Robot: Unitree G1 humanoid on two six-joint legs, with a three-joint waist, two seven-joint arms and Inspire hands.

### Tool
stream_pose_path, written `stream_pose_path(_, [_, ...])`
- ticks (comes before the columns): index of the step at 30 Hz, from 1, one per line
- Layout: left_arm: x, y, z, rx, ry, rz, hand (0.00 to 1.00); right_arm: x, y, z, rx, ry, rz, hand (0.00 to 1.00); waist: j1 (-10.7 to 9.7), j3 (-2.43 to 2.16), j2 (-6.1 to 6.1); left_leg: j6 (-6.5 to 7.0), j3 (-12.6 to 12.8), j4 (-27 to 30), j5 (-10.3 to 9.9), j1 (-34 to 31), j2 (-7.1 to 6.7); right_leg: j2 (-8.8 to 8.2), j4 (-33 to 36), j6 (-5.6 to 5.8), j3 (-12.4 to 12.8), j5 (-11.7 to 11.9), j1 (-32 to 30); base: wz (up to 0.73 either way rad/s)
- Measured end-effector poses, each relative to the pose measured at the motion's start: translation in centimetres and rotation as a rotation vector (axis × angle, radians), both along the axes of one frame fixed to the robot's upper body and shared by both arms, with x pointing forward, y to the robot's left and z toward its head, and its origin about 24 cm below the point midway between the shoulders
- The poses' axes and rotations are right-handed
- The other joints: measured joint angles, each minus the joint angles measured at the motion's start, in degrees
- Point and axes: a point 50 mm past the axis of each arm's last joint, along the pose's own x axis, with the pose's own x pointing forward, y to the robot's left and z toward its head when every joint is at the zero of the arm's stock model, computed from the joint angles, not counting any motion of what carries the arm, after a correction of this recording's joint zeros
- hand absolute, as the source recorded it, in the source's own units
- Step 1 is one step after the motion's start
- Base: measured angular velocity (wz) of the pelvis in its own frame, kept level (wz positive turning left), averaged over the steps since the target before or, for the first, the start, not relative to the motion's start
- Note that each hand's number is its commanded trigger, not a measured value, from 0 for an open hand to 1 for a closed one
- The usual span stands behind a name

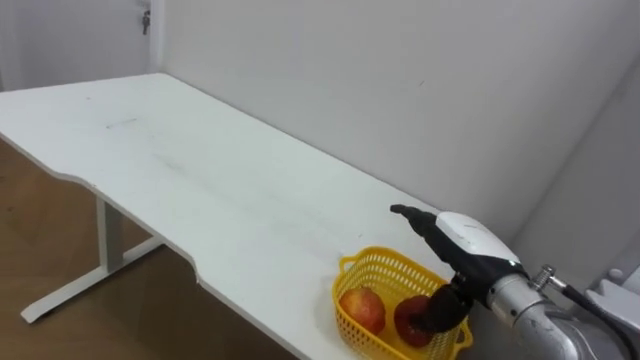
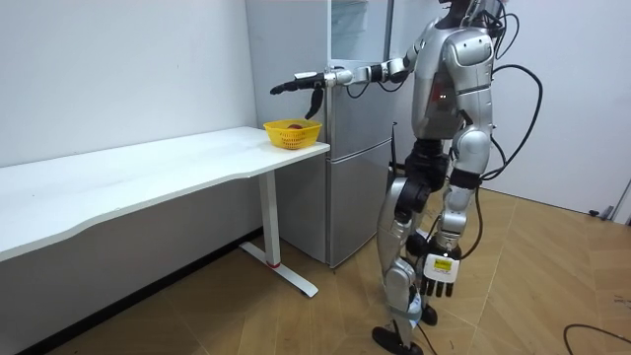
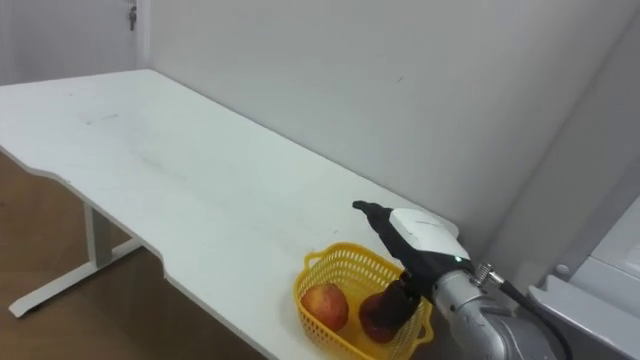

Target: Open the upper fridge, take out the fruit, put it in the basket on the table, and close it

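White table (image 1: 150,170) beside a grey fridge (image 2: 345,148) — one yellow mesh basket (image 1: 380,268), two red apples (image 1: 362,308) inside. Right hand (image 1: 465,238) above it, fingers straight, empty; left hand (image 2: 441,281) hangs relaxed.

No writing, number, label or sign can be read anywhere in these pictures.
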Motion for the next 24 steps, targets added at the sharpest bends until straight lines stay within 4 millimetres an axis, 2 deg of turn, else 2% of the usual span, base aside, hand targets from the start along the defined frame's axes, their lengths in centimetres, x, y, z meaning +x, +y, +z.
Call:
stream_pose_path(5, [0.0, -0.3, -0.1, 0.008, 0.004, -0.018, 0.00, 0.0, -0.1, 0.4, 0.027, -0.020, 0.000, 0.00, -0.7, 0.11, 0.54, 0.01, 0.0, -0.6, 0.0, 1.1, -0.01, -0.01, -0.1, 0.00, 0.0, 0.0, 1.2, -0.01])
stream_pose_path(7, [0.0, -0.5, -0.2, 0.003, 0.000, -0.015, 0.00, 0.1, -0.1, 0.9, 0.047, -0.043, -0.001, 0.00, -1.0, 0.00, 0.91, 0.01, 0.2, -0.6, 0.0, 1.4, -0.01, 0.00, -0.1, 0.00, 0.3, 0.0, 1.2, -0.06])
stream_pose_path(10, [0.4, -1.1, -0.4, -0.008, -0.027, -0.010, 0.00, 0.0, -0.1, 2.2, 0.079, -0.104, 0.000, 0.00, -1.6, 0.17, 2.28, 0.03, 0.5, -0.7, 0.0, 2.2, -0.05, -0.09, 0.0, 0.00, 0.7, 0.0, 1.8, -0.06])
stream_pose_path(14, [0.4, -1.5, -0.4, -0.013, -0.040, -0.046, 0.00, -1.0, 1.0, 4.5, 0.115, -0.235, 0.052, 0.00, -3.6, -0.31, 3.85, 0.04, 1.0, -0.9, 0.0, 2.4, 0.06, 0.01, 0.0, 0.01, 1.6, 0.0, 1.8, -0.07])
stream_pose_path(18, [0.1, -1.8, -0.5, -0.019, -0.043, -0.034, 0.00, -2.4, 2.3, 6.6, 0.192, -0.341, 0.125, 0.00, -4.0, -0.55, 5.88, 0.14, 3.2, -2.2, 0.1, 4.4, 0.41, 0.18, 0.0, 0.00, 3.6, 0.0, 2.2, -0.27])
stream_pose_path(19, [0.1, -1.9, -0.5, -0.021, -0.042, -0.034, 0.00, -2.5, 2.6, 6.8, 0.205, -0.356, 0.135, 0.00, -4.5, -0.55, 6.12, 0.14, 3.3, -2.2, 0.0, 4.6, 0.41, 0.19, 0.0, 0.00, 3.7, 0.0, 2.4, -0.17])
stream_pose_path(20, [0.1, -2.0, -0.5, -0.024, -0.044, -0.033, 0.00, -3.0, 3.0, 7.3, 0.241, -0.384, 0.146, 0.00, -5.5, -0.29, 6.59, 0.15, 3.4, -2.5, 0.1, 5.3, 0.46, 0.24, 0.0, 0.01, 3.8, 0.0, 2.8, -0.06])
stream_pose_path(22, [0.3, -2.2, -0.6, -0.030, -0.050, -0.033, 0.00, -4.0, 3.4, 7.6, 0.311, -0.420, 0.154, 0.00, -6.0, -0.45, 7.23, 0.18, 3.8, -2.6, 0.0, 5.5, 0.60, 0.37, 0.0, 0.00, 4.3, 0.0, 2.8, -0.13])
stream_pose_path(24, [0.1, -2.8, -0.8, -0.046, -0.046, -0.027, 0.00, -5.1, 3.9, 7.7, 0.369, -0.441, 0.175, 0.00, -7.1, -0.68, 8.57, 0.20, 4.7, -2.7, 0.0, 6.1, 0.82, 0.49, 0.0, 0.00, 4.9, 0.0, 2.9, -0.16])
